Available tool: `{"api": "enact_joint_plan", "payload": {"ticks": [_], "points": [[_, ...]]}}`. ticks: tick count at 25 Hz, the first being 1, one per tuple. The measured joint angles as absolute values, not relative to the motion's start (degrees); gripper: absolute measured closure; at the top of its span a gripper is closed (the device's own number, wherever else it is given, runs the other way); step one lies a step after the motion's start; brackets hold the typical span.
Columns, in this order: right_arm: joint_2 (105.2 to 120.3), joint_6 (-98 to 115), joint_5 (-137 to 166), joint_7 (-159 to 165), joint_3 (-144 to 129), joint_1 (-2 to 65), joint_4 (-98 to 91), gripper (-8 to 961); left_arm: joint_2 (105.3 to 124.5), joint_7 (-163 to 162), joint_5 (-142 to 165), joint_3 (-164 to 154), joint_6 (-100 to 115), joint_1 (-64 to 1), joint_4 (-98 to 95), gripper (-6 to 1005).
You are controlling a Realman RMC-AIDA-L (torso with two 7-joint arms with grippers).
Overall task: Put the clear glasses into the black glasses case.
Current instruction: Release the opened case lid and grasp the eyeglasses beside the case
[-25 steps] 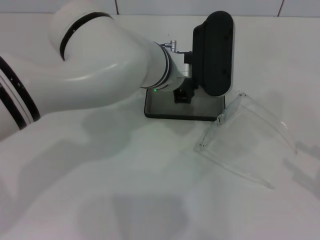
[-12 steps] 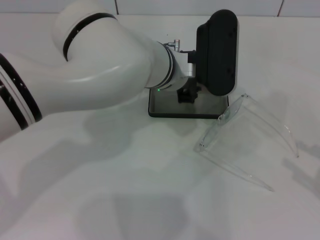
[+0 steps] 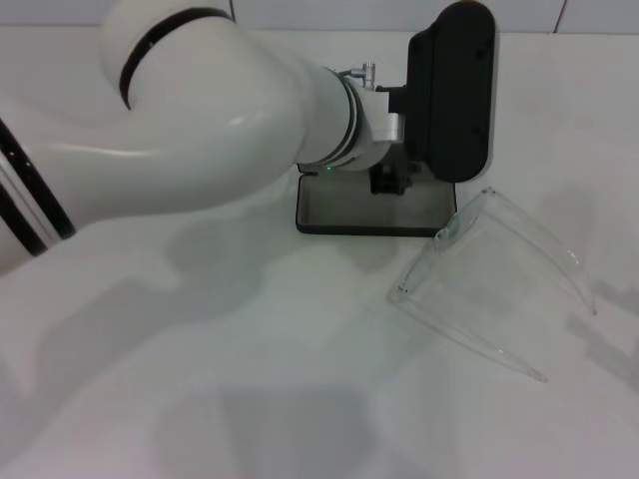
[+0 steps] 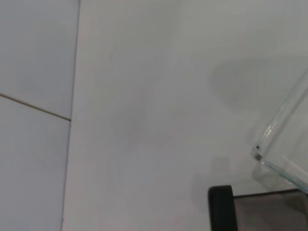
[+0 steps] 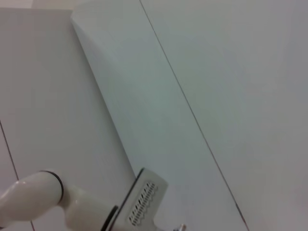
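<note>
The black glasses case [image 3: 334, 228] lies on the white table with its pale grey lining [image 3: 344, 205] facing up. My left arm reaches across it, and the left gripper [image 3: 387, 182] hangs over the case's back right part, with a black oblong block [image 3: 451, 90] at the arm's end above it. The clear glasses [image 3: 499, 274] lie on the table just right of and in front of the case, arms spread toward the front. In the left wrist view the clear glasses [image 4: 284, 144] and a black edge of the case [image 4: 221, 209] show. My right gripper is out of view.
A white tiled wall [image 3: 399, 12] closes the table's far side. My left arm's thick white forearm [image 3: 200, 120] covers the upper left of the scene. The right wrist view shows only wall panels and the left arm [image 5: 38, 192] far off.
The left arm's end with its black block has risen and moved right over the case. The case slid slightly right. The glasses have shifted slightly right.
</note>
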State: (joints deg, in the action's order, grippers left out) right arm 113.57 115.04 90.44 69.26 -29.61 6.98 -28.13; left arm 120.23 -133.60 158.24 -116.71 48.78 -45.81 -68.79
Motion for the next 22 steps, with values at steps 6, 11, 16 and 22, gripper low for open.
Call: {"api": "enact_joint_plan", "payload": {"ticks": [6,11,16,22], "points": [[113.45,115.1,90.4,69.3,-29.5,7.1,-28.1,323,120.11,-133.2,158.4,-114.2,52.6,-43.1,-77.0,584],[112.81,113.7,90.5,67.6,-29.5,8.3,-29.8,322,120.13,-132.6,155.2,-109.5,54.7,-36.6,-89.5,581],[111.24,113.0,96.1,67.7,-30.0,13.2,-36.4,322,120.13,-132.9,144.4,-100.0,54.4,-30.7,-98.6,585],[110.39,114.2,107.1,75.3,-35.5,22.9,-48.1,323,119.67,-126.1,114.9,-81.8,53.9,-25.8,-97.8,598]]}}
